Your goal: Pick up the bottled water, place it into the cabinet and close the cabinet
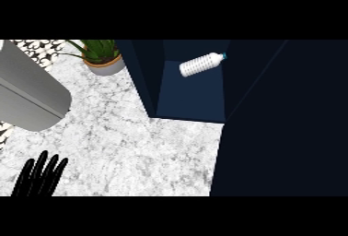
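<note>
The bottled water (201, 64) is a white ribbed bottle with a blue cap. It lies on its side inside the dark blue cabinet (192, 99), toward the back of the open compartment. The cabinet's door (285, 124) stands open at the right, a large dark panel filling that side of the view. My left hand (41, 177) shows at the lower left edge, fingers straight and pointing up, holding nothing, far from the bottle. My right hand does not show.
A grey rounded appliance (31, 94) lies at the left on the white marble counter (136, 143). A potted green plant (103, 57) stands at the back, just left of the cabinet.
</note>
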Robot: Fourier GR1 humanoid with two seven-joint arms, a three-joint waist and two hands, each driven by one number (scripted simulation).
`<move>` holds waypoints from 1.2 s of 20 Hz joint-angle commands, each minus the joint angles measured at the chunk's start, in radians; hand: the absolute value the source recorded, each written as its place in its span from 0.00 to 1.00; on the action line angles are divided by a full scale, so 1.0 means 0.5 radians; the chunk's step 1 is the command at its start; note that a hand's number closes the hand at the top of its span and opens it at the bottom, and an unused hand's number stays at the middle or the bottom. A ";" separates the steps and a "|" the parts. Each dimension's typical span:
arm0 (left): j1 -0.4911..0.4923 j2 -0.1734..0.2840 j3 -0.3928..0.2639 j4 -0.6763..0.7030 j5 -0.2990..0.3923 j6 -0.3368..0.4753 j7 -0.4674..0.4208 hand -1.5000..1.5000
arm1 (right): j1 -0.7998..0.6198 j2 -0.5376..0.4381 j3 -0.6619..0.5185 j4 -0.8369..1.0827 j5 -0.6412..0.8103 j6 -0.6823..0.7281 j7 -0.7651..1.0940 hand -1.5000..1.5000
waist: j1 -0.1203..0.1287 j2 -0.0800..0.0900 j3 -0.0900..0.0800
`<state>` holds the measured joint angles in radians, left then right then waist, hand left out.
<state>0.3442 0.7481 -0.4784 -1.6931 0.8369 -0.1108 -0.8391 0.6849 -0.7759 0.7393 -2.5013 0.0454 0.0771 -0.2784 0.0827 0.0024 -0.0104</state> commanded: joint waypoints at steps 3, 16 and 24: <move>0.095 0.165 0.120 -0.021 0.067 -0.200 -0.074 0.00 | -0.385 0.078 0.189 -0.260 0.083 0.110 0.449 1.00 | 0.059 0.024 -0.002; 0.105 0.308 0.234 0.039 0.114 -0.365 -0.075 0.00 | -0.959 0.320 0.167 0.047 -0.131 0.225 0.762 1.00 | 0.147 0.056 -0.017; 0.096 0.359 0.292 0.012 0.151 -0.394 -0.049 0.00 | -0.973 0.470 0.039 0.171 -0.261 0.172 0.804 1.00 | 0.178 0.085 -0.015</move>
<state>0.3965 0.9147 -0.3496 -1.6941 0.9019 -0.2817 -0.8549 0.2413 -0.6712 0.7195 -2.4688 -0.0350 0.2470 0.0241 0.1693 0.0355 -0.0196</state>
